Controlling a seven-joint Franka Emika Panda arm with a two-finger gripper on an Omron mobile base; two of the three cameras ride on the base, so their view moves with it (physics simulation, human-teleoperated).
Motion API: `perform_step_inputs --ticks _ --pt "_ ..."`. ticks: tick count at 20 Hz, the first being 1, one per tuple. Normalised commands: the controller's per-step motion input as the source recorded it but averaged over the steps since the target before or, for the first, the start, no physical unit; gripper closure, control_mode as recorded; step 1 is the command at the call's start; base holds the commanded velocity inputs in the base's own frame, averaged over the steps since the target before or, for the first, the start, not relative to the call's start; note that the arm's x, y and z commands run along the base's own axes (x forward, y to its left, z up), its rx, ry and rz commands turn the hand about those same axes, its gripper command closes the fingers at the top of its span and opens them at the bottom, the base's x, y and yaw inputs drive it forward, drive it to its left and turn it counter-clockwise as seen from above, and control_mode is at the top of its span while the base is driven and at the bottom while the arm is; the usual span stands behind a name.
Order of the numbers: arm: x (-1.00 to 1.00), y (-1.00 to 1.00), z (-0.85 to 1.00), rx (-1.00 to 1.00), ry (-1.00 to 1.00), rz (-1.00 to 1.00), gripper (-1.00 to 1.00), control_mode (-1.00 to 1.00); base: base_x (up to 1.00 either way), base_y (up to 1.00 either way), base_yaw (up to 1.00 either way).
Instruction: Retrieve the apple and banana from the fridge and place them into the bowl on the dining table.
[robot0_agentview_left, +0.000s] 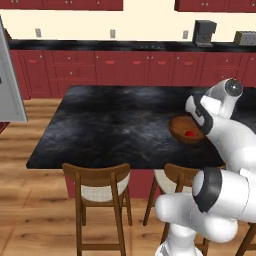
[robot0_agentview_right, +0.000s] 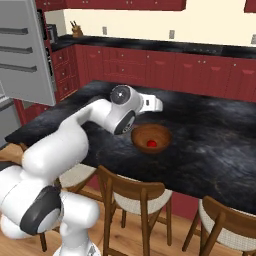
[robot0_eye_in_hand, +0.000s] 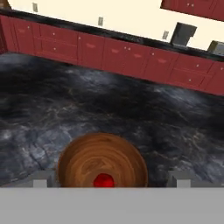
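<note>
Above the bowl (robot0_eye_in_hand: 102, 162) on the dining table (robot0_eye_in_hand: 131, 113), gripper (robot0_eye_in_hand: 111, 183) has jaws spread wide, holding nothing. Apple (robot0_eye_in_hand: 104, 180) sits inside the bowl. Risk: retracting low could clip the rim and shift the bowl; banana not yet fetched.

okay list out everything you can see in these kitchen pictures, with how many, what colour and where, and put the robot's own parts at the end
apple: one, dark red, inside the bowl.
bowl: one, brown wood, on the dining table, under the hand.
dining table: one, black marbled top, dark red base.
chairs: at least three, wood with pale seats, along the table's near side.
fridge door: one, grey, standing open at left.
cabinets: dark red, along the back wall under a black counter.
coffee machine: one, dark, on the back counter.
toaster: one, grey, on the back counter.
knife block: one, brown, on the back counter.
gripper: one, open, empty, above the bowl.
</note>
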Motion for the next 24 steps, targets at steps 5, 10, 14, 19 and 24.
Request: perform_step_inputs --ticks 5,10,14,19,24 --pt "-0.9 0.6 0.8 0.18 -0.11 -0.09 -1.0 -1.0 0.0 0.0 0.0" --pt "-0.99 0.33 0.78 0.25 0.01 -0.01 -1.0 -1.0 0.0 0.0 0.0" --pt "-1.0 0.37 0.37 0.14 0.06 0.0 -1.0 -1.0 0.0 0.0 0.0" --pt "-0.94 0.43 -0.22 0.03 0.04 0.02 -1.0 -1.0 0.0 0.0 0.0" --pt "-0.84 0.09 -0.4 0.13 0.06 0.12 -1.0 -1.0 0.0 0.0 0.0"
